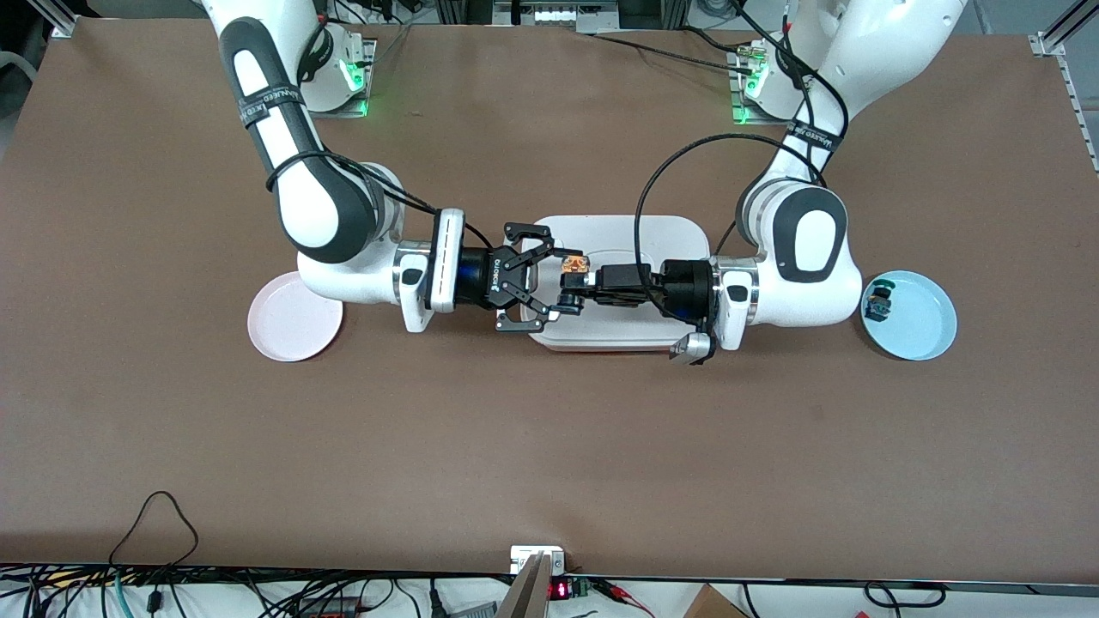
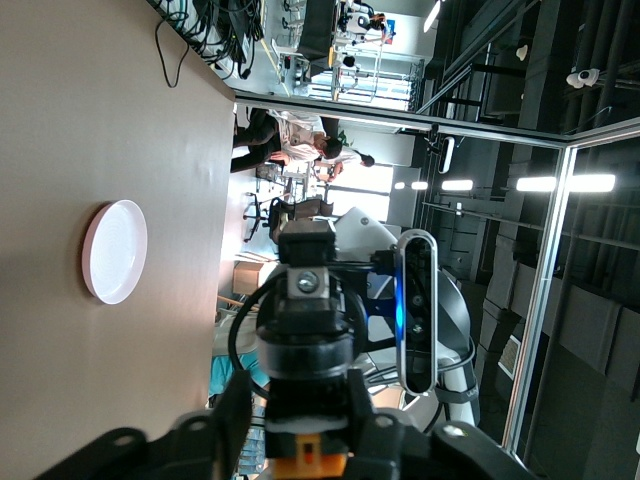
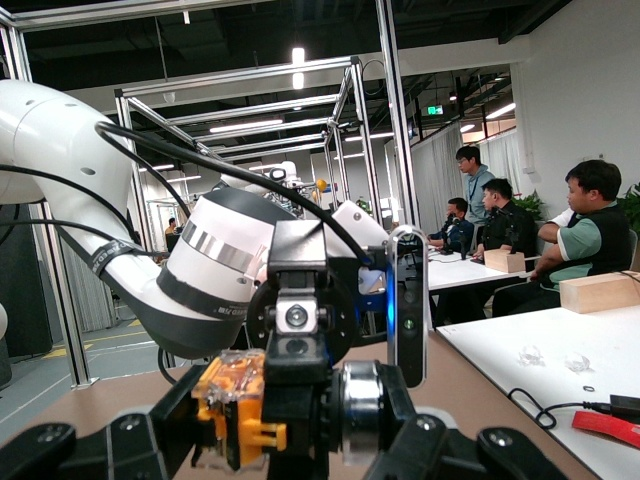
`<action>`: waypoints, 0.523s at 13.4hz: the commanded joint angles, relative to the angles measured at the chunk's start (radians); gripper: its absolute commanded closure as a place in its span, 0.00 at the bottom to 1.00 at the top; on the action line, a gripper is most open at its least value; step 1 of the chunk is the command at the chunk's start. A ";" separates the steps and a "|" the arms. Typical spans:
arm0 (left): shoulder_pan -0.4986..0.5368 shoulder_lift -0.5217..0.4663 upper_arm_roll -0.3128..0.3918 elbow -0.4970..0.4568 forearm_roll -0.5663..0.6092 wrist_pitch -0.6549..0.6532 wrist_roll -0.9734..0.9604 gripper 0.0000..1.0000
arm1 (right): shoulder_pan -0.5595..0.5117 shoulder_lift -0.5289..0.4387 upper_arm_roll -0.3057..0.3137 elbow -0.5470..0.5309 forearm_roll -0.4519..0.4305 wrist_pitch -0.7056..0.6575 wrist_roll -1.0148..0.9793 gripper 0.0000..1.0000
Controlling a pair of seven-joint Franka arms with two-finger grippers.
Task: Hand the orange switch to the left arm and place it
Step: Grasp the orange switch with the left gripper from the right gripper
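Note:
The orange switch (image 1: 573,266) hangs in the air over the white box (image 1: 670,240), held by my right gripper. My right gripper (image 1: 555,284) comes in from the pink plate's side and is shut on the switch lengthwise. One finger is on the orange end (image 3: 235,405) and the other on the metal-ringed cap. My left gripper (image 1: 580,287) reaches in from the blue plate's side. Its fingers are closing on both sides of the switch's black body (image 2: 300,350), not yet shut on it. In the wrist views the switch fills the gap of the left gripper (image 2: 302,410) and of the right gripper (image 3: 290,420).
A pink plate (image 1: 294,318) lies on the table toward the right arm's end, also in the left wrist view (image 2: 115,250). A light-blue plate (image 1: 923,330) toward the left arm's end holds a small black part with a green-blue cap (image 1: 878,302). Cables hang along the table's near edge.

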 commanded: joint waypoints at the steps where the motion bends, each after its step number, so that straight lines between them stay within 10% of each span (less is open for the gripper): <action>1: 0.000 -0.021 0.004 -0.035 -0.021 -0.042 0.027 0.93 | 0.007 0.001 -0.004 0.024 0.008 0.006 -0.008 0.99; 6: 0.000 -0.021 0.006 -0.033 -0.021 -0.055 0.011 1.00 | 0.000 0.001 -0.006 0.024 0.005 0.006 0.006 0.89; 7: 0.000 -0.020 0.004 -0.033 -0.021 -0.055 0.013 1.00 | -0.003 0.001 -0.006 0.022 0.004 0.006 0.010 0.56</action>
